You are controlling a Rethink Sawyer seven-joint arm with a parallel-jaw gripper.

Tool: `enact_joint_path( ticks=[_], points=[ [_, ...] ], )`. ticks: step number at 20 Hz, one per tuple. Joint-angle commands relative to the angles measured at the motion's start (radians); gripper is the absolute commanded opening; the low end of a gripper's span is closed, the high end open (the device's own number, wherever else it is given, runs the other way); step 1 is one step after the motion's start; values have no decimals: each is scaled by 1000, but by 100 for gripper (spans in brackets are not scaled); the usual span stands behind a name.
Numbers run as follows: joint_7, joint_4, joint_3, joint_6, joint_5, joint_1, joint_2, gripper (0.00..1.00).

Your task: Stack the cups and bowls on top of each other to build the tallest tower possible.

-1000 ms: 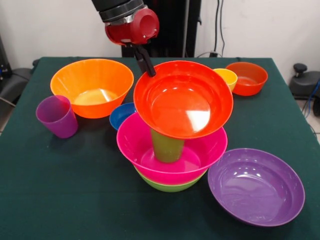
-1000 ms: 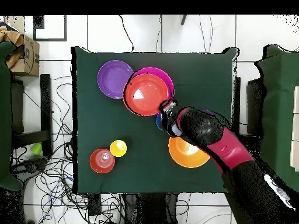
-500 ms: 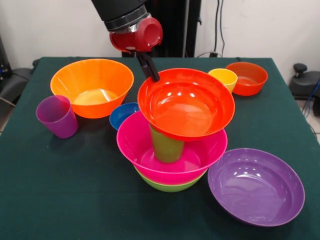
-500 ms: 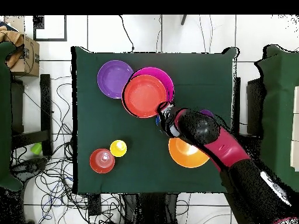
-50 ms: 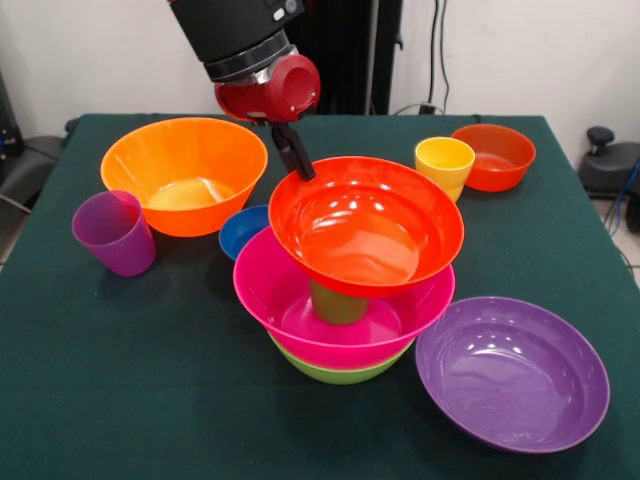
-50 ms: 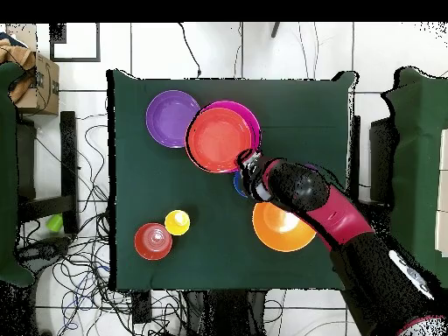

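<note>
Your robot's hand [image 5: 296,160] clenched on the red bowl's [image 5: 366,222] rim, centre frame, above green cup [image 5: 337,303] and pink bowl [image 5: 290,310].

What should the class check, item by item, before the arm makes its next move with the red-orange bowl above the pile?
1. Gripper at the red-orange bowl's rim: ok; it is shut on the rim.
2. Red-orange bowl is held above the green cup: ok.
3. Bowl level: not ok, it looks tilted.
4. Green cup upright inside the pink bowl: ok.
5. Pink bowl nested in the lime green bowl: ok.
6. Yellow cup free, standing beside the small red-orange bowl: ok.
</note>
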Motion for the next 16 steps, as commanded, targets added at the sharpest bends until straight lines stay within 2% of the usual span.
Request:
enact_joint_path(
  ticks=[1, 8, 16],
  points=[
    [-63, -176, 8, 77, -69, 7, 92, 0],
    [-106, -341, 1, 166, -83, 16, 179, 0],
    [-131, -465, 3, 228, -102, 21, 249, 0]
  ],
)
